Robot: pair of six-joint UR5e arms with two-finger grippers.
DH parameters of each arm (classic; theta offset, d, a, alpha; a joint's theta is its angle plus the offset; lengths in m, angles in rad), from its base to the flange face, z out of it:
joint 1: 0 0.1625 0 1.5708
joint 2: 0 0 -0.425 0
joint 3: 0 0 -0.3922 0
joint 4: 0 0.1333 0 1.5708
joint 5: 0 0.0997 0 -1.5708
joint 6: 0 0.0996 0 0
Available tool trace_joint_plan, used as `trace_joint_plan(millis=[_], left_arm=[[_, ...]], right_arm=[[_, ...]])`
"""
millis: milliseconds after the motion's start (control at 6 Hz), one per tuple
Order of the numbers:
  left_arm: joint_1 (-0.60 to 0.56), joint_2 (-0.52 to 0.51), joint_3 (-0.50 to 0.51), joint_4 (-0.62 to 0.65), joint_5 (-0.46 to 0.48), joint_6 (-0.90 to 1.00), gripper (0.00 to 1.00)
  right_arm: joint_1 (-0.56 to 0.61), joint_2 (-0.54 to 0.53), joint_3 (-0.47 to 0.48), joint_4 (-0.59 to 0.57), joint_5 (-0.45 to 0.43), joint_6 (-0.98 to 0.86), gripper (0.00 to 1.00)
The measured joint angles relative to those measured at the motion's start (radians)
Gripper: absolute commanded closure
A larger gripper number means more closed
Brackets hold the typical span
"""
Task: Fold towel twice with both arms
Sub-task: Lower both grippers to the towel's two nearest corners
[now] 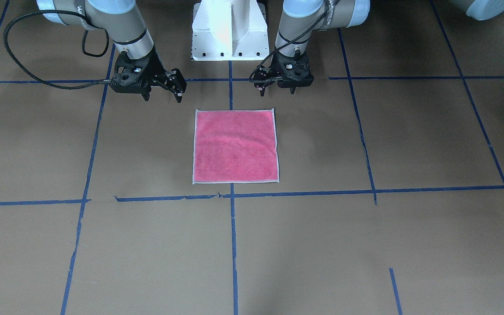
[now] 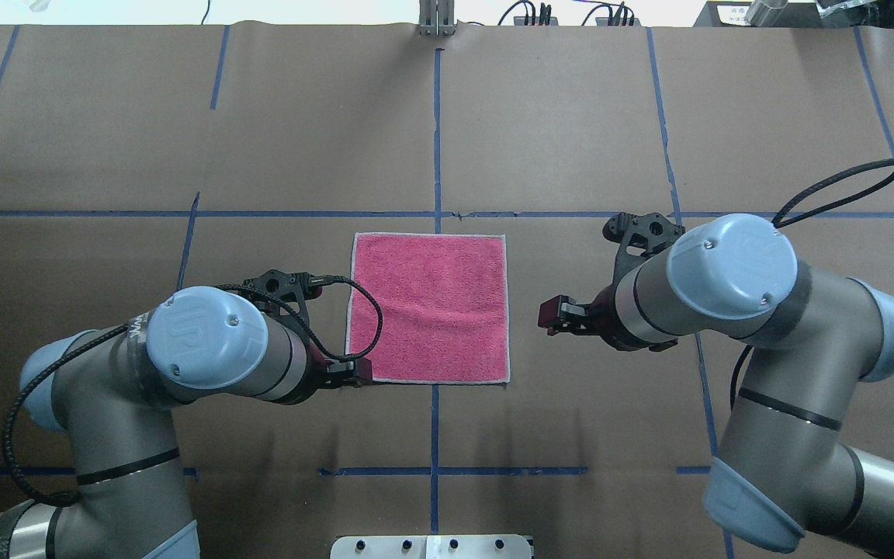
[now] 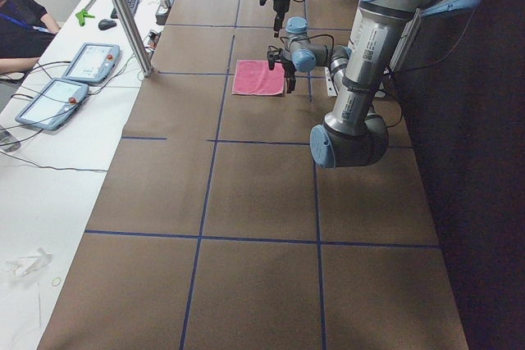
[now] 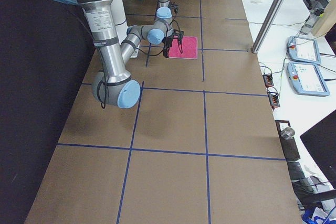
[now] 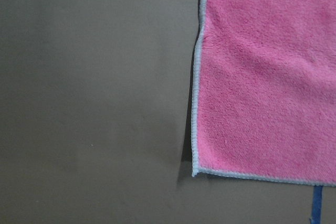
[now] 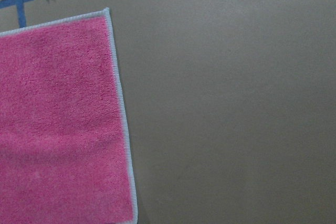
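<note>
The towel (image 1: 234, 146) lies flat and unfolded on the table, pink face up, with pale stitched edging. It also shows in the overhead view (image 2: 429, 307) and in both side views (image 3: 257, 78) (image 4: 183, 47). My left gripper (image 1: 277, 89) hangs open and empty just above the towel's robot-side edge, near one corner; in the overhead view (image 2: 342, 374) my wrist mostly hides it. My right gripper (image 1: 163, 94) hangs open and empty beside the towel's other robot-side corner, apart from it (image 2: 563, 314). Each wrist view shows a towel corner (image 5: 262, 77) (image 6: 58, 119) and no fingers.
The table is covered in brown paper with a grid of blue tape lines (image 1: 233, 245). The white pedestal base (image 1: 230, 30) stands between the arms on the robot's side. Operator tablets (image 3: 61, 92) lie on a side bench beyond the table's far edge.
</note>
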Motion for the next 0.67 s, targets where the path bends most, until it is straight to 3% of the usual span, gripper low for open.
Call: trace_joint_plan(millis=[333, 667], left_arm=[[0.002, -0.016, 0.1, -0.112, 0.01, -0.051, 0.41], [0.004, -0.021, 0.125, -0.134, 0.011, -0.072, 0.77]], right_arm=[[-0.01, 0.006, -0.006, 0.0, -0.011, 0.001, 0.0], [-0.017, 0.006, -0.007, -0.001, -0.018, 0.002, 0.0]])
